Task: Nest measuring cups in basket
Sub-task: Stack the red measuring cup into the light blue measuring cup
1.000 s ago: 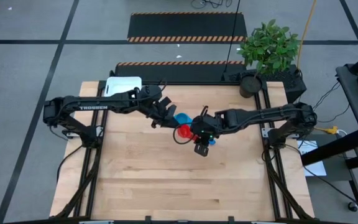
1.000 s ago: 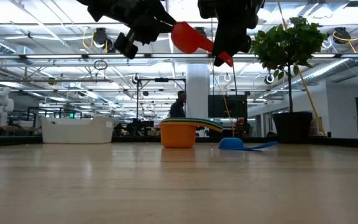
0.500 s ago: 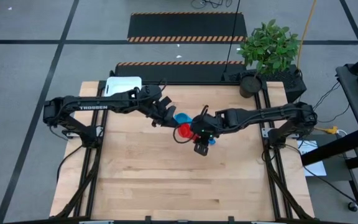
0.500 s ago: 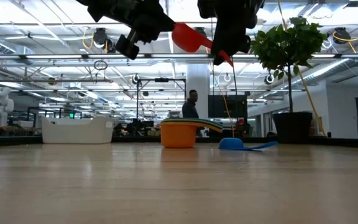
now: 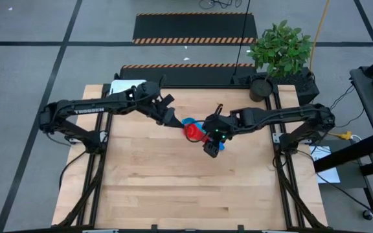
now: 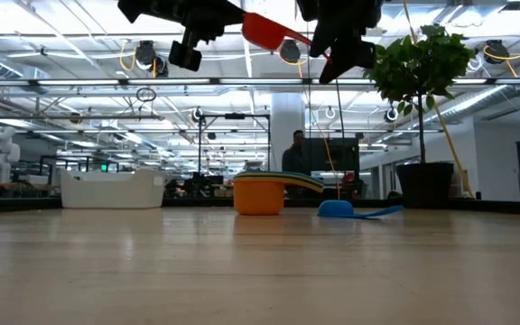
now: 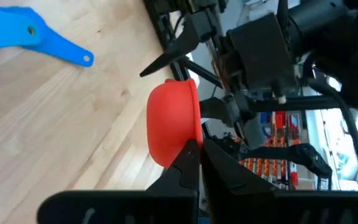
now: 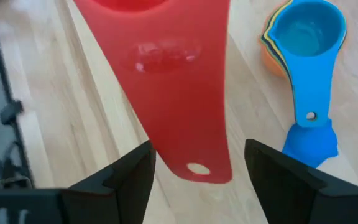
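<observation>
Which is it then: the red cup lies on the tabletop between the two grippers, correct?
No, not on the tabletop. The low view shows the red cup held up in the air between the left gripper and the right gripper.

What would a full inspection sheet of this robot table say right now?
Surface: wooden table, bare at the front.
Job's things: red measuring cup held in the air; nested stack, orange cup outermost; lone blue cup beside it; white basket at the far left corner.
Clutter: nothing seen.
Grippers: left gripper shut on the red cup's bowl; right gripper open, straddling its handle.
Cables: loose leads on the floor at right.
Surroundings: potted plant; person far behind.
</observation>
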